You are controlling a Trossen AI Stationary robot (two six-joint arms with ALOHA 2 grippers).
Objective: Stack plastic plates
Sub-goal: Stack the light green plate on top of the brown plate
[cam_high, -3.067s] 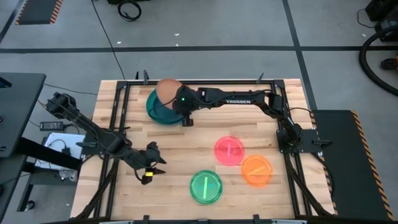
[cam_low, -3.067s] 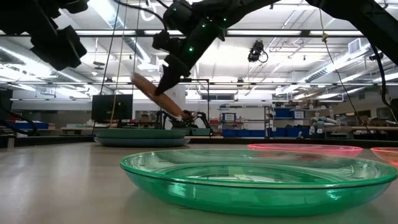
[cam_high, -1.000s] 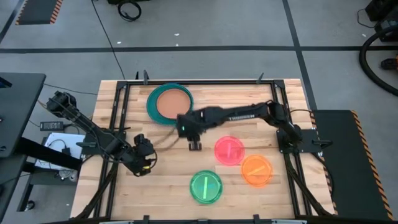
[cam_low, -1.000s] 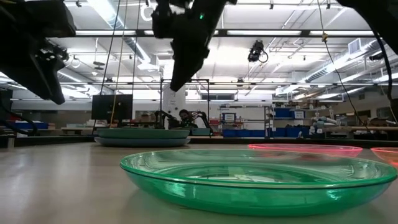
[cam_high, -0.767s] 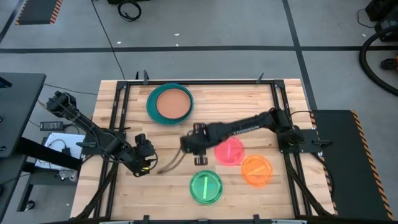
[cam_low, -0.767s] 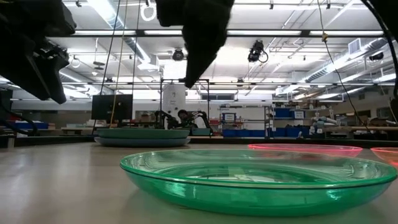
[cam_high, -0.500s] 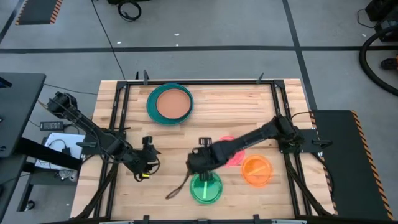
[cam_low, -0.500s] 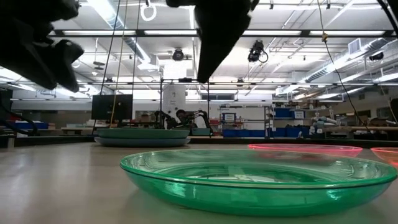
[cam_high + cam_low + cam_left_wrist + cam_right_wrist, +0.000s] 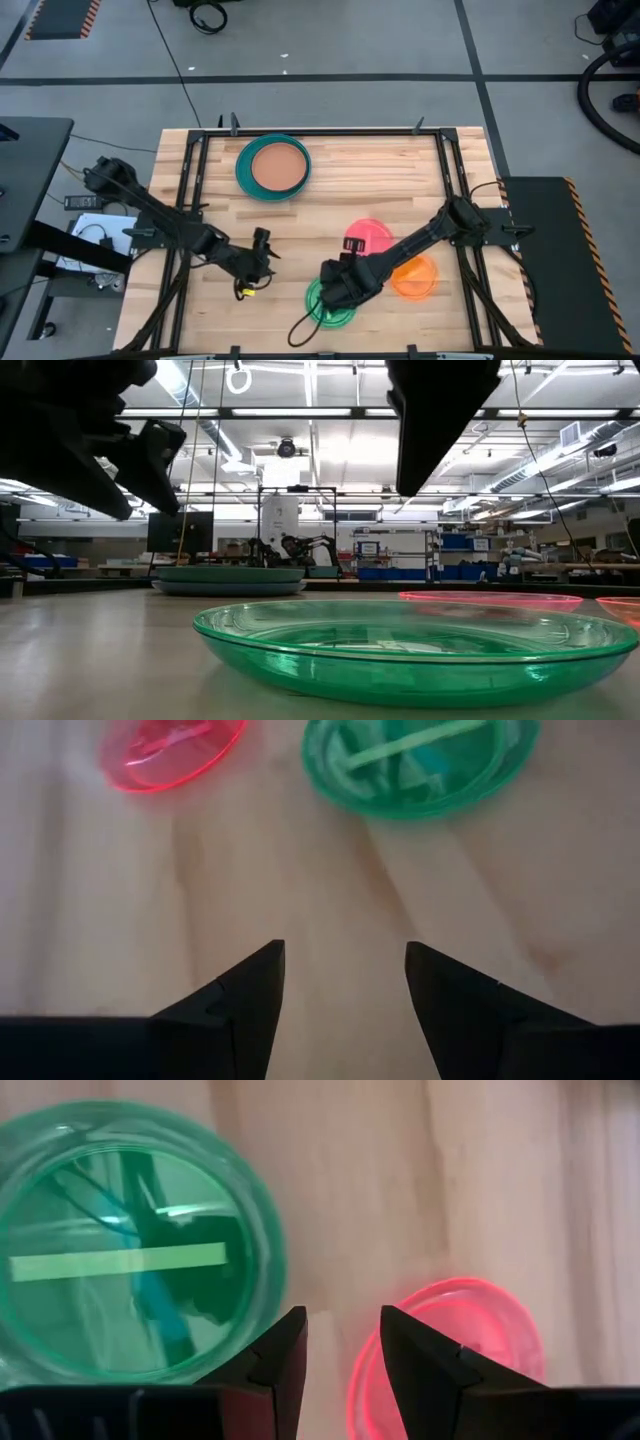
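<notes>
Right jaws above green plate [image 9: 330, 302]

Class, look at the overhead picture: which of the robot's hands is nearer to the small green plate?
The right. The right hand hangs over the green plate's edge, fingers apart. The left hand is off to the plate's side above bare table, also open.

The overhead camera is looking down at a slant; the table-level camera is sitting near the small translucent green plastic plate [image 9: 410, 650], which both wrist cameras are sharing.
</notes>
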